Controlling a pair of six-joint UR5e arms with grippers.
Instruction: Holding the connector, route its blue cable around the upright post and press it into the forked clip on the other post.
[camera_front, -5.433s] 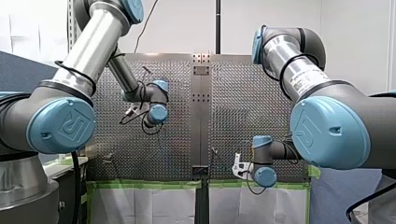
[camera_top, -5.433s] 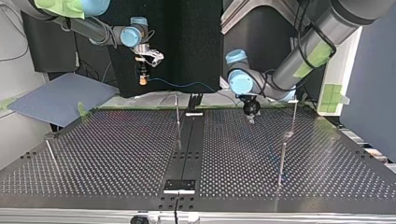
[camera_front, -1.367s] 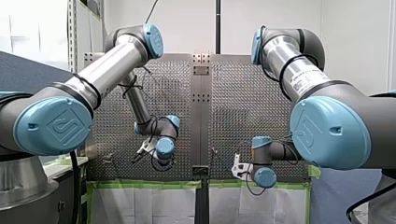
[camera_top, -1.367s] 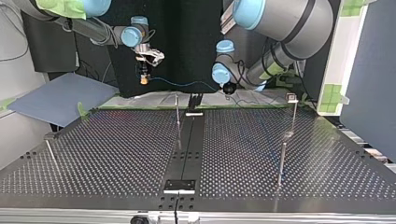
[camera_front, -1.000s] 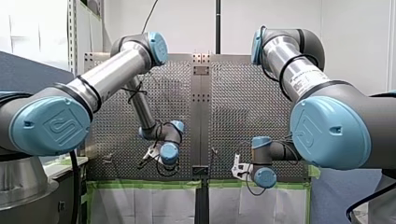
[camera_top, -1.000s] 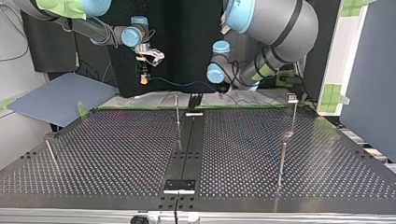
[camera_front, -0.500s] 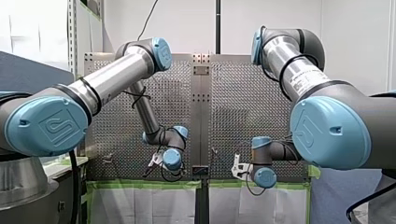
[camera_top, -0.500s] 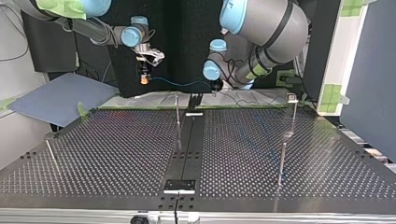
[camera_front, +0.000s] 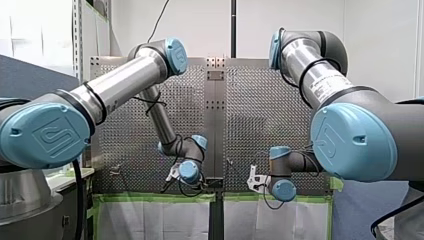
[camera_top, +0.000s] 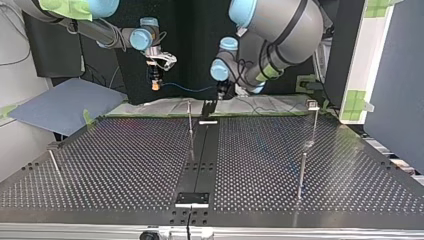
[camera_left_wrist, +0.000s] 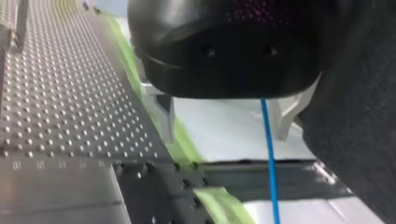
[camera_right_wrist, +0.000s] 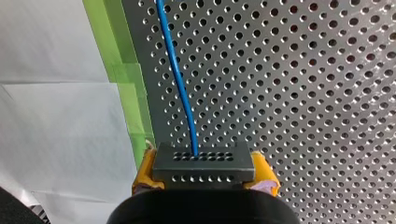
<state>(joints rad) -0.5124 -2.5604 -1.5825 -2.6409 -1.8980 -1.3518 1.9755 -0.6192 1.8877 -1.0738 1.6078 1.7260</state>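
Right wrist view: my right gripper (camera_right_wrist: 204, 169), yellow pads (camera_right_wrist: 264, 169) showing at either side, is clenched on the dark grey, rectangular, hole-dotted connector (camera_right_wrist: 204, 161). The thin blue cable (camera_right_wrist: 176, 79) leaves the connector's face and runs ahead over the perforated metal table (camera_right_wrist: 303, 93). That firm hold likely anchors one end so the line can be steered from further along.

In the left wrist view my left gripper (camera_left_wrist: 226, 119) straddles the cable with its metal fingers (camera_left_wrist: 164, 112) released, one on each side and neither touching it. It is apparently placed to close on the cable partway along.

In the top view the cable sags between the two grippers beyond the table's far edge. It hangs apart from the slim upright metal post (camera_top: 190, 122) and well apart from the small forked clip (camera_top: 312, 104) atop the post at that view's right. Routing has not yet begun, I judge; a grasp by the left gripper comes next.
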